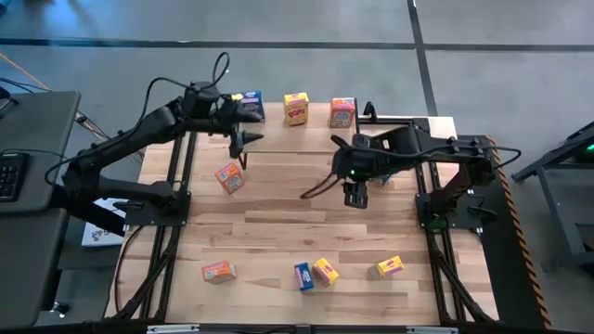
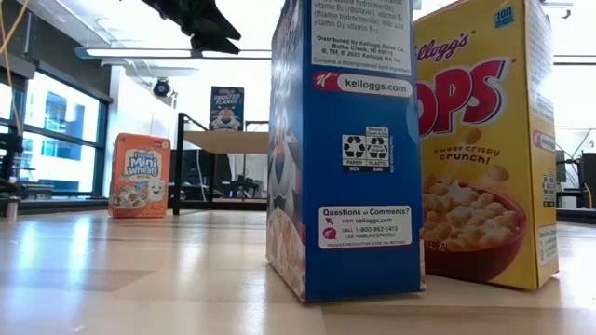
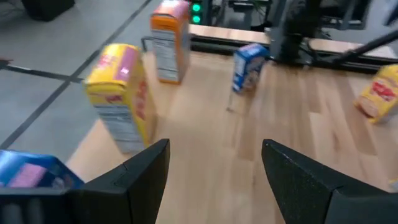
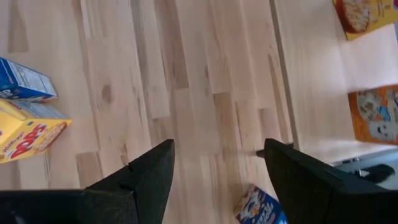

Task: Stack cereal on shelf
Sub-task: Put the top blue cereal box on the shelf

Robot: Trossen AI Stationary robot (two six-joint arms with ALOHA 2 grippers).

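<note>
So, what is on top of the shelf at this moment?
Three boxes stand on the shelf: a blue box, a yellow box and an orange box. The left arm covers part of the blue box, so I cannot see all of it.

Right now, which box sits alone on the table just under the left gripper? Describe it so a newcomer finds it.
Start at the shelf along the table's far edge, where three boxes stand in a row. Come toward the table's middle from the left gripper: one orange box sits alone on the bare planks. Unlike the four boxes near the front edge, it has no neighbour and sits skewed to the planks.
</note>
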